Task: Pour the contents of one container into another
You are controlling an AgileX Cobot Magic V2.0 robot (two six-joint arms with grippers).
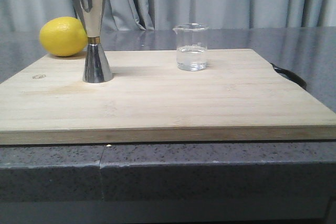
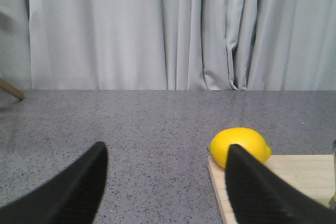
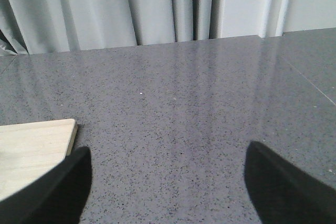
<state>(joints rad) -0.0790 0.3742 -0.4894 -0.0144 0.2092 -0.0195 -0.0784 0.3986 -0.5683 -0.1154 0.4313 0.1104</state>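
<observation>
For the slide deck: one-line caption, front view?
Steel hourglass jigger and clear glass beaker upright on wooden board, yellow lemon behind.

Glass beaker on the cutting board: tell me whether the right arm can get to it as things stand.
Probably yes. The beaker stands alone on the right part of the board, with bare wood around it; the jigger and lemon sit well to its left. The right gripper is open, over the counter beside the board's corner.

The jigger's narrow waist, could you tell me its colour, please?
Gold, on the jigger; the front view shows it best.
</observation>
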